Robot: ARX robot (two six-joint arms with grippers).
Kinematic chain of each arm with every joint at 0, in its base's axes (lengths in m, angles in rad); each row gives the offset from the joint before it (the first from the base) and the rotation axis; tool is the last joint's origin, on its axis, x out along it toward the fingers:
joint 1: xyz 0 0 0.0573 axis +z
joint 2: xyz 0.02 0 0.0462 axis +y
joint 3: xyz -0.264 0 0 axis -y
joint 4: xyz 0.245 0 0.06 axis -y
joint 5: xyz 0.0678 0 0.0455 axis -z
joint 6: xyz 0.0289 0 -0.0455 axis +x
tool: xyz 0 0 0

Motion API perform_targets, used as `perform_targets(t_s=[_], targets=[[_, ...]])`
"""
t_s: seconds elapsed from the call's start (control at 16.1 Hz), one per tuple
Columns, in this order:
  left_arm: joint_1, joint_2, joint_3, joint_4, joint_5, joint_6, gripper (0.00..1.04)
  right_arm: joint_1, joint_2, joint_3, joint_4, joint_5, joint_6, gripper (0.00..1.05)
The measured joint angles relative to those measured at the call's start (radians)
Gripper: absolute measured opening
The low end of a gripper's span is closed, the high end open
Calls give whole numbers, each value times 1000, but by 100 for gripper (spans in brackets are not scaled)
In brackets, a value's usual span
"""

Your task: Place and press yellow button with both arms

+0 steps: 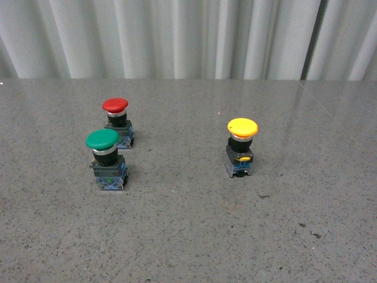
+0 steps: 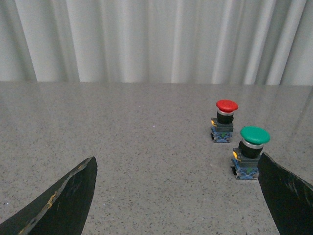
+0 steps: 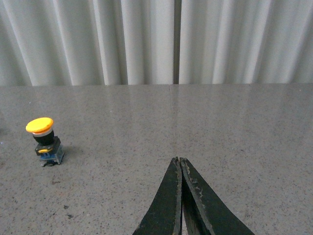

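The yellow button stands upright on the grey table, right of centre in the front view. It also shows in the right wrist view, far off to the side of my right gripper, which is shut and empty. My left gripper is open and empty, its two black fingers wide apart over bare table. Neither arm shows in the front view.
A green-capped button and a red-capped button stand at the left of the grey table; both also show in the left wrist view, the green one close to one finger. A pleated white curtain closes the back.
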Motion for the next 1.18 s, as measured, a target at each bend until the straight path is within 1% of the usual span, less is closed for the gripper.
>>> perform_targets(t_s=[0.19, 0.25, 0.37, 0.44, 1.18], targets=[[0, 0, 0, 0, -1, 0, 98, 0, 0, 0, 1, 0, 0, 2], [0, 0, 0, 0, -1, 0, 98, 0, 0, 0, 1, 0, 0, 26], [0, 0, 0, 0, -1, 0, 98, 0, 0, 0, 1, 0, 0, 90], [0, 0, 0, 0, -1, 0, 98, 0, 0, 0, 1, 0, 0, 97], [0, 0, 0, 0, -1, 0, 98, 0, 0, 0, 1, 0, 0, 98]])
